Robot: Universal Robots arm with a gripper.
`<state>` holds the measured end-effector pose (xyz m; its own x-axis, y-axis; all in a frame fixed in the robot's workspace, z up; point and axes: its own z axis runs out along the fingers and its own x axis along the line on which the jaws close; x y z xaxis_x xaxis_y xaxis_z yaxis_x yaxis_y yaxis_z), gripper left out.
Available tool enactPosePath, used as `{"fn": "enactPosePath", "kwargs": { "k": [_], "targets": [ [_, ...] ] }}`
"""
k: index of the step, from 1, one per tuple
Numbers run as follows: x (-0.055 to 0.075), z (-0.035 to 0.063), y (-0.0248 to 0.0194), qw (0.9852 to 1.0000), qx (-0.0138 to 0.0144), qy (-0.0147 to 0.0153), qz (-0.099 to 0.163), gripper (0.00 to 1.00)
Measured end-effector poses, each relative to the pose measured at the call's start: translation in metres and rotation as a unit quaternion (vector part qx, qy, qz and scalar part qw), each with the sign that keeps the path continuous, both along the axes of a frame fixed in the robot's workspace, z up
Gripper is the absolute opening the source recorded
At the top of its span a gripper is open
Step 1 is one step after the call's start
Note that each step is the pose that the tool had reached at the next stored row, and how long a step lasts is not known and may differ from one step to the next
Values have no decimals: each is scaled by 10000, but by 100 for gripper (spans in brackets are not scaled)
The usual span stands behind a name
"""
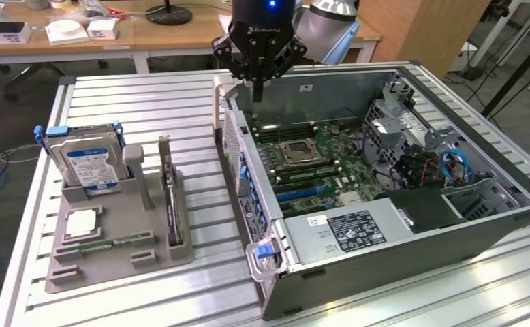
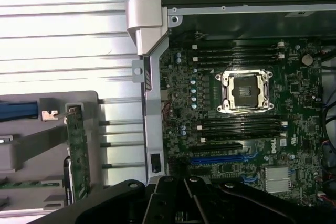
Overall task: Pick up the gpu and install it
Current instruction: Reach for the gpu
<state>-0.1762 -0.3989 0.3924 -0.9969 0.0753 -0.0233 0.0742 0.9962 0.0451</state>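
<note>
The claw hangs shut and empty over the open case, while the gpu stands edge-up in its rack, easy to pinch.

In the exterior view the arm above the gripper runs out past the top edge. The gpu stands edge-on, its lower edge sunk in a slot of the grey holder, so its face cannot be seen; the hard drive hides its foot the same way, and the print on the power supply label is too small to read. In the wrist view the gripper's dark body covers part of the motherboard, its fingertips show at the bottom middle, and the grey holder and computer case are both cut off.
</note>
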Motion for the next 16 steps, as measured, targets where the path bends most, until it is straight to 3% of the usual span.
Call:
{"fn": "enactPosePath", "kwargs": {
  "k": [16],
  "targets": [
    [-99,-2,0,10000,0,0,0,11]
  ]
}}
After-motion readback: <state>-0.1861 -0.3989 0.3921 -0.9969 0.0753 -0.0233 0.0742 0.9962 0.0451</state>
